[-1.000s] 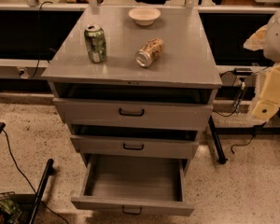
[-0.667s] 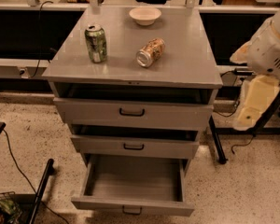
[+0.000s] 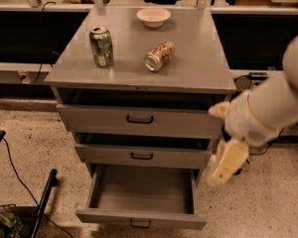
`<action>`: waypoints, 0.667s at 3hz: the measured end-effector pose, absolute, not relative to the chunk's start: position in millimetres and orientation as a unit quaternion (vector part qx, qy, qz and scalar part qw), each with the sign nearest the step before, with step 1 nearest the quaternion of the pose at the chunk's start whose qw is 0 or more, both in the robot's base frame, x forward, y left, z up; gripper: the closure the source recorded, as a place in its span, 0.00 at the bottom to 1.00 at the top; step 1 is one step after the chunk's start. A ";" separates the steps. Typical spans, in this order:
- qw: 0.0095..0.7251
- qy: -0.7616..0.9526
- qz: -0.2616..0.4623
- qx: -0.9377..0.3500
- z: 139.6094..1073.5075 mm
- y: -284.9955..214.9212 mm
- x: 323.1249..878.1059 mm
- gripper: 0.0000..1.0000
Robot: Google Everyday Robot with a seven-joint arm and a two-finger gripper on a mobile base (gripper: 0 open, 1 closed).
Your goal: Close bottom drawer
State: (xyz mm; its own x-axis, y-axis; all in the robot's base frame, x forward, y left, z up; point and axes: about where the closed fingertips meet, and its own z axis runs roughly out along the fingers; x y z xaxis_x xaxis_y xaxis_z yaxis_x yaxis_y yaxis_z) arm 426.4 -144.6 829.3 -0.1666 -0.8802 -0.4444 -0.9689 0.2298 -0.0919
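Note:
The bottom drawer (image 3: 140, 218) is the lowest of the grey cabinet's three and stands pulled far out, its inside empty. Its small dark handle (image 3: 140, 224) sits at the lower edge of the picture. My gripper (image 3: 227, 163) hangs from the white arm at the right, beside the cabinet's right front corner, level with the middle drawer (image 3: 142, 155) and above and to the right of the bottom drawer's front. It touches nothing that I can see.
The top drawer (image 3: 139, 120) and middle drawer are each slightly open. On the cabinet top (image 3: 198, 68) stand a green can (image 3: 101, 46), a can lying on its side (image 3: 159, 56) and a white bowl (image 3: 153, 17). A black pole (image 3: 42, 202) and cable lie on the floor at left.
My arm has swung in from the far right and downward, bringing the gripper close to the cabinet's right front corner. The drawers have not moved.

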 end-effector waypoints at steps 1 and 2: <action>0.232 0.754 0.134 -0.600 768.6 -127.2 396.4 0.18; 0.232 0.762 0.132 -0.590 729.2 -125.3 382.2 0.42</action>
State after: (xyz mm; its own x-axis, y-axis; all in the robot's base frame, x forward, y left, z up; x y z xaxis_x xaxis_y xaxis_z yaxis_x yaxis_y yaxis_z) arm 382.2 -125.3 729.2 -0.1963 -0.8384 -0.5084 -0.9605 0.2687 -0.0723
